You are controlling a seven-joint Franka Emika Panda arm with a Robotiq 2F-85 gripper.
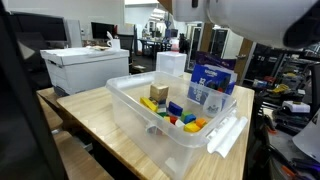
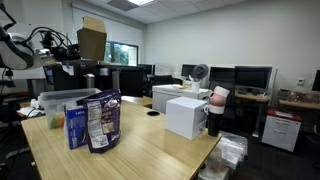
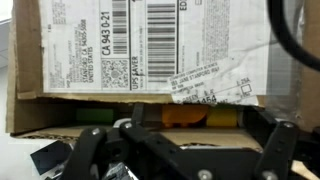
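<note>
Directly ahead of the released hand [image 3: 180,158] sits a labelled cardboard box [image 3: 150,50].

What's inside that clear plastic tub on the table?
Small toy blocks: tan, yellow, blue, red and green, heaped toward one end of the tub. Any blocks lying under that pile are covered and can't be seen.

The shipping label [image 3: 150,45] on the cardboard box [image 3: 28,100] reads "CA 943 0-21".

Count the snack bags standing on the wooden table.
1. A blue box and a darker bag stand side by side on the table, in front of the clear bin. Others may be hidden behind it.
</note>
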